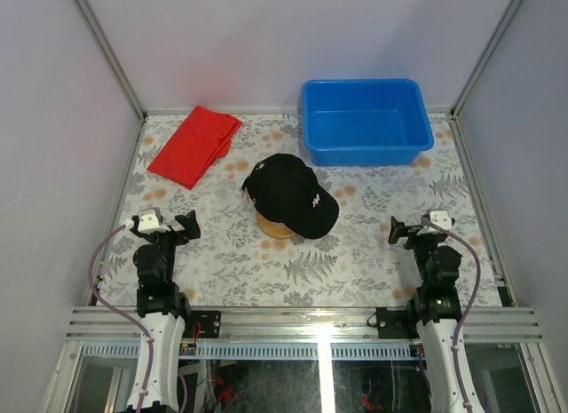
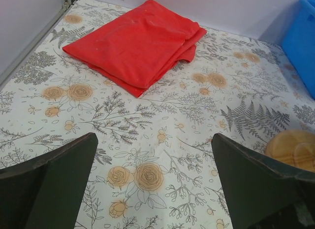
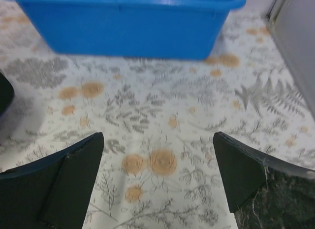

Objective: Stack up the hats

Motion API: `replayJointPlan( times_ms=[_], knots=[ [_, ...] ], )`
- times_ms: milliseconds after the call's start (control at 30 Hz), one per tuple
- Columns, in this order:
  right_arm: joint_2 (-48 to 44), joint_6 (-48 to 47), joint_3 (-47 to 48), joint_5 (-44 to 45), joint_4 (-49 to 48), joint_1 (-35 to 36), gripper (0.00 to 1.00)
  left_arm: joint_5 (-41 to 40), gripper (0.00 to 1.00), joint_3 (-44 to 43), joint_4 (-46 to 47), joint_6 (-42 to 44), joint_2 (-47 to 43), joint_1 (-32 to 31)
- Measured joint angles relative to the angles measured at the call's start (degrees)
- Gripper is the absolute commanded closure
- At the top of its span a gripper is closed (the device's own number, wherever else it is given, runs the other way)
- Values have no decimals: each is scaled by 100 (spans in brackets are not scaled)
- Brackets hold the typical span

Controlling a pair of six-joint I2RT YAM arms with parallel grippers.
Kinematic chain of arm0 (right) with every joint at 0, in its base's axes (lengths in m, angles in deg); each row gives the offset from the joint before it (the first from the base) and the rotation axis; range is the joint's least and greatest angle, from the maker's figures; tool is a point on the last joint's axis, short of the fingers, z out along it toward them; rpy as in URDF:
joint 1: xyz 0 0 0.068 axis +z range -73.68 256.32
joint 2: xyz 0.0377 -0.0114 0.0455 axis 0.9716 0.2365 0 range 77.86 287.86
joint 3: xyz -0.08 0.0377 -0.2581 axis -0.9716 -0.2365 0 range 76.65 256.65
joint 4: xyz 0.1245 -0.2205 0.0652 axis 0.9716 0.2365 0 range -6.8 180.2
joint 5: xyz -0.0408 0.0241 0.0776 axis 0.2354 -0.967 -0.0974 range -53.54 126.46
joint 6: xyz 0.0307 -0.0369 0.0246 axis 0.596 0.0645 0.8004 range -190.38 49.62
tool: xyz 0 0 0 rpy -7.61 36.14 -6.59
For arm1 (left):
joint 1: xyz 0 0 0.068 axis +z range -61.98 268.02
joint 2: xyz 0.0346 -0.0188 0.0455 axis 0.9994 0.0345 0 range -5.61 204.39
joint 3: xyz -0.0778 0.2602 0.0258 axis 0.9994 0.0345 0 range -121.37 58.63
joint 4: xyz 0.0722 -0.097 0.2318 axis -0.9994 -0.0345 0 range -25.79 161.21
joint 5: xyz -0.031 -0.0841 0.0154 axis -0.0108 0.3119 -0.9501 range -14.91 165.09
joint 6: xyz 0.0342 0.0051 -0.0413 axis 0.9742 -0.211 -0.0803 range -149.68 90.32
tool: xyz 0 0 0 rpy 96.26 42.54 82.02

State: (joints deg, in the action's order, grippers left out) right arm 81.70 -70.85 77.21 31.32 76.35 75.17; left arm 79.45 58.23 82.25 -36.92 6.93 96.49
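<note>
Both arms parked at the near edge of the table (image 1: pixel 222 271). Left gripper (image 1: pixel 188 225) has its jaws spread wide with nothing between them, and so does the right gripper (image 1: pixel 397 231). Only one hat shows, the black cap (image 1: pixel 288 198), mid-table on the wooden stand (image 1: pixel 273 226). Can't tell if other caps sit under it. In the top view the cap is at roughly 3 o'clock from the left gripper and 9-10 o'clock from the right. Both look about equally near. Its long axis runs 10 to 4 o'clock, and the brim looks to point toward 4, i.e. toward the right arm, so I'd judge the right arm has the easier reach to the brim. Further back are the red cloth (image 1: pixel 193 145) at 10 o'clock of the cap and the blue bin (image 1: pixel 366 120) at 1 o'clock, both clear of it.
</note>
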Motion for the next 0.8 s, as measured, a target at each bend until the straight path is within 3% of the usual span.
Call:
replayJointPlan(
  times_ms=[200,533,800],
  knots=[
    [1224,103,-22,297,-201,0,1,-42,0,0,0,-22,9,0],
    [404,199,-22,566,-118,0,1,-57,0,0,0,-42,9,0],
    [275,59,-22,109,24,0,1,-61,0,0,2,-42,94,0]
  ],
)
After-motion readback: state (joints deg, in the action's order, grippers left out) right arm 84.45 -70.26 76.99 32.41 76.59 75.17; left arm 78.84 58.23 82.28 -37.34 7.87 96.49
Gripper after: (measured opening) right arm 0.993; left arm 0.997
